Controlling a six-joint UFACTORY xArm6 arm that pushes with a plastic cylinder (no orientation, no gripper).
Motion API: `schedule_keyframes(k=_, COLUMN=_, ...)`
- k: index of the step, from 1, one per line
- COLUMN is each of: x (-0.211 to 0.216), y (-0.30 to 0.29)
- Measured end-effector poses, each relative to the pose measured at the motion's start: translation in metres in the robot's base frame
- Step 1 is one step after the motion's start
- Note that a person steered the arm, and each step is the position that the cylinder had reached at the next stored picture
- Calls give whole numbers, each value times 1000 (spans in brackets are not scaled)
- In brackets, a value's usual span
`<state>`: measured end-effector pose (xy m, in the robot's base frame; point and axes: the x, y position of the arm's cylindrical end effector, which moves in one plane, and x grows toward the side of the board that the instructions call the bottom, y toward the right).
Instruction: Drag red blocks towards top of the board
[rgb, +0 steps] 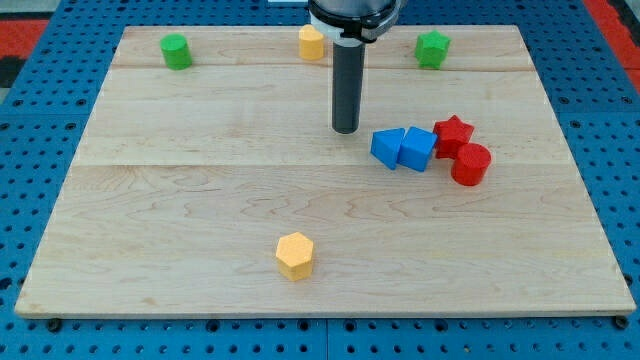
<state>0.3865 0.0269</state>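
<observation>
Yellow hexagon block (295, 254) sits nearest, well below the end effector. No jaws on this rig, just a bare rod, tip (345, 129) down on the counter (200, 200), touching nothing. Red star (453, 134) & red cylinder (470, 164) lie to its right, behind two blue blocks (403, 148). Looks like approach step; next it prob. needs to get below the reds, then push up.

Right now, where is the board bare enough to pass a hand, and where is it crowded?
Bare: the view's left half between green cylinder and lower yellow block. Crowded: right of my tip, where blue blocks, red star and red cylinder cluster.
</observation>
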Motion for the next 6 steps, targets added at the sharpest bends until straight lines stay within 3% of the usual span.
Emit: schedule_keyframes(k=6, x=-1, y=-7)
